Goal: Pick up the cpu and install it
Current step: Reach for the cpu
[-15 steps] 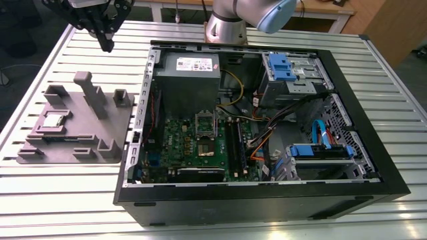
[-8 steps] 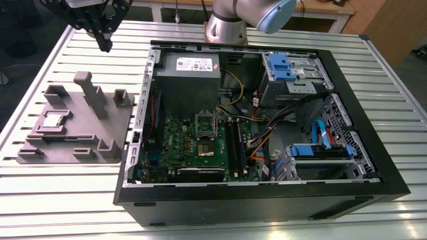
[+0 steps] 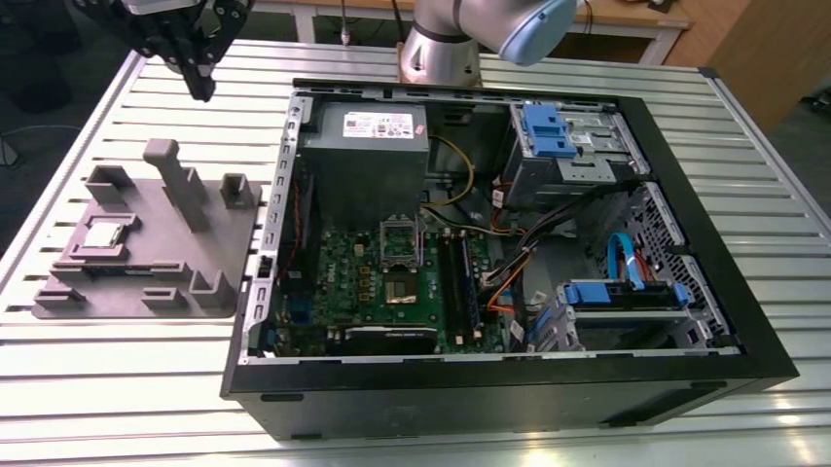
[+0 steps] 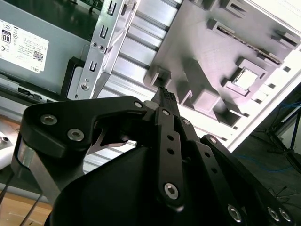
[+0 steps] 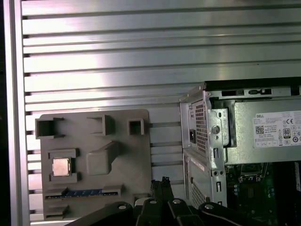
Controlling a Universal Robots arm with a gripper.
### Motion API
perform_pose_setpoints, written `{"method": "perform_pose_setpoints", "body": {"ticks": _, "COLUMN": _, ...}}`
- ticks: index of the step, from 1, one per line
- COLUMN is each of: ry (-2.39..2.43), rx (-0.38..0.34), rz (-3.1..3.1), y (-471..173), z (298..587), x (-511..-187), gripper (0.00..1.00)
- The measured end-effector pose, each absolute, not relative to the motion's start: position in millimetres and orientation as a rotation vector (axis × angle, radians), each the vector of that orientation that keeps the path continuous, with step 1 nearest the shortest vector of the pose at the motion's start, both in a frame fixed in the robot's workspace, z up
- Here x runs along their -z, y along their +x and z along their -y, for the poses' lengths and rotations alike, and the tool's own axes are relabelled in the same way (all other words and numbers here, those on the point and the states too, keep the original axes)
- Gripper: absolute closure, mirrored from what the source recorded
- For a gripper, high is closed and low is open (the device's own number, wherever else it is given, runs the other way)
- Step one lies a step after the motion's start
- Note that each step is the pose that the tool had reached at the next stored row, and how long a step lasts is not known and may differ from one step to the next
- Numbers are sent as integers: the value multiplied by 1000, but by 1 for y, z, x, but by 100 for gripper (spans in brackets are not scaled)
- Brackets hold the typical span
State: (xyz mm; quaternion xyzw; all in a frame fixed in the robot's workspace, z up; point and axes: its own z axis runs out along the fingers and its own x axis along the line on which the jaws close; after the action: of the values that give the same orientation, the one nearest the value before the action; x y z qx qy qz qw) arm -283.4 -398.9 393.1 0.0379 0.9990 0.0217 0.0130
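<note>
The cpu (image 3: 104, 233) is a small silvery square lying in a pocket of the grey fixture tray (image 3: 195, 282), on the exterior view's left. Both wrist views show the cpu (image 5: 61, 166) (image 4: 245, 79) in that same pocket. My gripper (image 3: 201, 92) hangs high above the table beyond the tray's far end, well apart from the chip. Its black fingertips (image 4: 164, 94) meet at a point with nothing between them, so it is shut and empty. The gripper (image 5: 159, 182) also shows in the first wrist view, beside the tray (image 5: 136, 155). The motherboard's dark socket (image 3: 400, 288) lies inside the open case.
The open black computer case (image 3: 702, 243) fills the middle and right of the slatted metal table (image 3: 117, 389). Inside are the green motherboard (image 3: 344, 277), a grey power supply (image 3: 370, 146), blue drive brackets (image 3: 546, 131) and loose cables. Upright grey posts (image 3: 175, 180) rise from the tray.
</note>
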Motion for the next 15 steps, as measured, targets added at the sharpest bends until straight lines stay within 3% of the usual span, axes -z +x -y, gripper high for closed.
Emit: {"method": "perform_pose_setpoints", "body": {"ticks": 15, "ry": 118, "rx": -68, "rz": -3112, "y": -292, "z": 399, "x": -393, "gripper": 90}}
